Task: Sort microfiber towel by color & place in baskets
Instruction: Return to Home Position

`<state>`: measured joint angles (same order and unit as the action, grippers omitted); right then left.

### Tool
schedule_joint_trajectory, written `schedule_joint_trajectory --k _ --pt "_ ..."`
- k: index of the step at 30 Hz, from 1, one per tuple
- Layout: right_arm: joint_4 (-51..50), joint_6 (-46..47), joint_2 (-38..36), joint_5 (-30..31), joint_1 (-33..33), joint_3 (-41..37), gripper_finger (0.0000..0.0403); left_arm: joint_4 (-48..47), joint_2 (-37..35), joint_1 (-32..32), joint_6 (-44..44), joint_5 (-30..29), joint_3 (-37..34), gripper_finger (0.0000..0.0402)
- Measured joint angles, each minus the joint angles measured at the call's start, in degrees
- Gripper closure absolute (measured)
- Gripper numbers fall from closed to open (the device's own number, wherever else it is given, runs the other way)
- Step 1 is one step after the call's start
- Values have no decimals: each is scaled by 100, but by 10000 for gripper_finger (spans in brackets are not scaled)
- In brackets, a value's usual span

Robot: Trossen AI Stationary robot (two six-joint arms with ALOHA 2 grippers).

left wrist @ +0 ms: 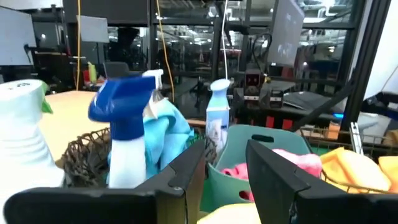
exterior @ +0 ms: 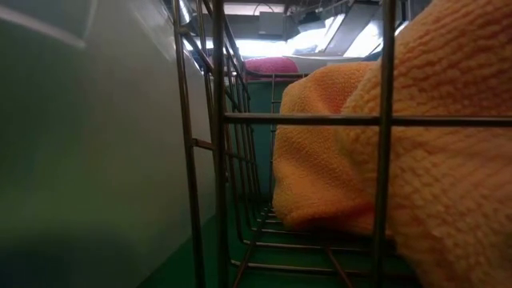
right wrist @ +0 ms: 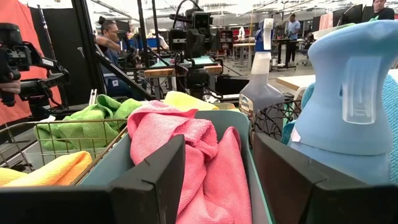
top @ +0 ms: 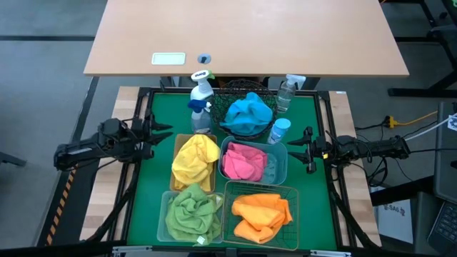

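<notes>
A robotics lab, with a camera rig (right wrist: 194, 28), metal frames (right wrist: 86, 53) and worktables (right wrist: 183, 62) behind.

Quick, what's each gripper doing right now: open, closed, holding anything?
Left gripper: open, holding nothing, out on the left side.
Right gripper: open, holding nothing, out on the right side.

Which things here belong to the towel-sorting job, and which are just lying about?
Job: blue towels in black mesh basket; yellow towels in amber bin; pink towels in teal bin; green towels in pale bin; orange towels in wire basket; left gripper, right gripper, open at the sides.
Lying about: spray bottles; white card on desk.
</notes>
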<state>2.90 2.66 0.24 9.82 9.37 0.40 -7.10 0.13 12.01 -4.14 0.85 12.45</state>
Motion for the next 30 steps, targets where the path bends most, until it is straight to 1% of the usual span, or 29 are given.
schedule_joint_trajectory --k 9,11,12,20,24,30 --pt "-2 0 1 1 0 0 214 1352 1 0 -8 9 -926 289" --pt "0 2 0 1 0 0 214 1819 1 0 -79 16 -1142 289" --pt "-2 0 -1 1 -2 0 214 1890 1 0 -179 48 -1204 289" --pt "0 0 1 1 -2 2 214 1919 1 2 -278 468 -1202 289" --pt "0 0 1 1 -1 1 214 1624 1 1 -285 727 -1202 289" --pt "0 2 1 1 -2 0 214 1287 2 -178 -514 692 -1202 289"
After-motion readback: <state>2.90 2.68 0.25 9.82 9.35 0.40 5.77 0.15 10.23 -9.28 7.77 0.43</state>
